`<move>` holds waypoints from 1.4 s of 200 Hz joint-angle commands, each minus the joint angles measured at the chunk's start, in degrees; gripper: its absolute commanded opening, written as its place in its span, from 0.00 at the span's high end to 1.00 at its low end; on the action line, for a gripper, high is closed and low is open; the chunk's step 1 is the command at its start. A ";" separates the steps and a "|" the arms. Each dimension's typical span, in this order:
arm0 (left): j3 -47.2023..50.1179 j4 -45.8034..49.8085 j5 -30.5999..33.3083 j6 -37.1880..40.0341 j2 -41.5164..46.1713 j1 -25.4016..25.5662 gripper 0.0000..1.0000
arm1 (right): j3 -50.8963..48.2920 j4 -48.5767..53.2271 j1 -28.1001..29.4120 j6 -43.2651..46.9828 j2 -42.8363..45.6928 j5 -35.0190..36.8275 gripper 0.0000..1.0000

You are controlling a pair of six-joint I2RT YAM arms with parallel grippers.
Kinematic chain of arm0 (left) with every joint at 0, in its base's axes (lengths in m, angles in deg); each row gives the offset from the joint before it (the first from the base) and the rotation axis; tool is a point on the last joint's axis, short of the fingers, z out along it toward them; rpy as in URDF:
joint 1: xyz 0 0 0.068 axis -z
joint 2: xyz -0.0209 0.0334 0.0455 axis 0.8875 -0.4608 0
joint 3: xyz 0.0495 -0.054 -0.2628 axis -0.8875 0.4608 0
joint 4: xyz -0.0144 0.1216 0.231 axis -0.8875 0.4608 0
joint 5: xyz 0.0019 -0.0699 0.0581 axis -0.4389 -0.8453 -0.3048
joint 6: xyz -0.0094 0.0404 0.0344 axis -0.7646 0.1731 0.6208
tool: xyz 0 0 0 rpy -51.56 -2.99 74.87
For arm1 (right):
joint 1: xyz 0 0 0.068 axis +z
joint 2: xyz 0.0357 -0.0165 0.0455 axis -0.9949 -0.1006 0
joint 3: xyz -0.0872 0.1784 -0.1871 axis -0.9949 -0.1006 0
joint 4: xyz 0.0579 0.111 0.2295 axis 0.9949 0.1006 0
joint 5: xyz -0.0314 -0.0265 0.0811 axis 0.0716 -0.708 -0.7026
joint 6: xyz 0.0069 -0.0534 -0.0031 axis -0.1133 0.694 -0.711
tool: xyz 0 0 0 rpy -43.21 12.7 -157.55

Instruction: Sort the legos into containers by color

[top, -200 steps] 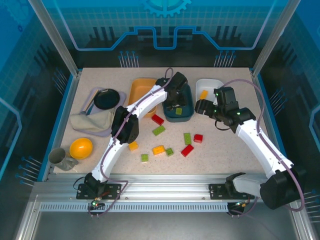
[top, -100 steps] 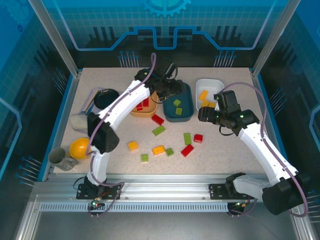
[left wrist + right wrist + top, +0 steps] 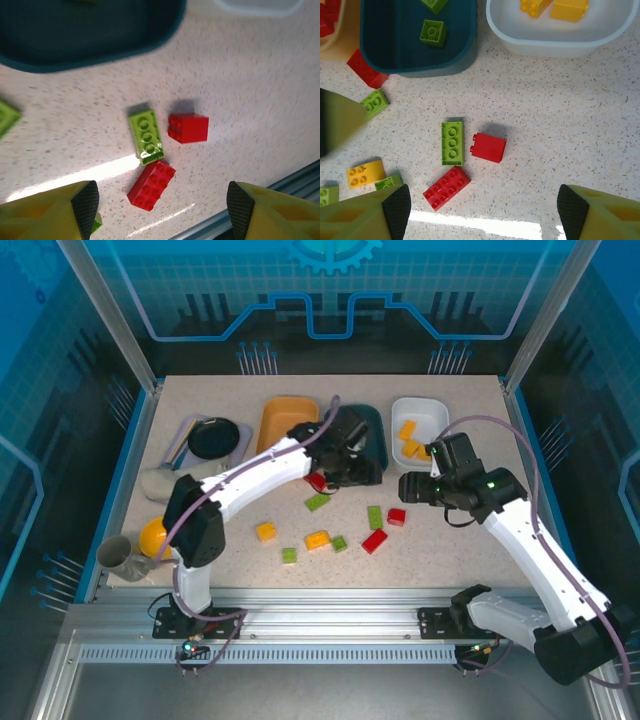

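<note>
Hovering above bench — left fingers and right fingers both standing wide, holding nothing; green lego and red legos lying below, between right fingers.

Teal tub upper left holds two green bricks; white tub upper right holds yellow ones. Mid-frame, an oblong green brick lies just beside a red square brick, a red oblong below
</note>
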 commanded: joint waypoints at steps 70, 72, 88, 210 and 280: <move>-19.37 4.76 -0.54 6.22 -20.53 6.88 0.23 | -4.92 2.80 1.13 0.17 17.93 -2.77 0.20; -19.77 5.02 -0.37 6.33 -21.01 7.07 0.23 | -4.95 2.70 1.13 0.13 18.36 -2.97 0.20; -22.22 6.34 0.97 6.74 -23.51 7.86 0.23 | -5.55 1.48 1.16 0.13 21.66 -4.70 0.19; -30.80 11.35 9.31 7.44 -33.12 10.80 0.30 | -7.39 2.06 1.07 -1.58 27.34 -8.25 0.18; -33.23 10.97 10.24 8.53 -33.94 10.89 0.61 | -7.54 2.27 1.07 -1.59 27.35 -8.07 0.18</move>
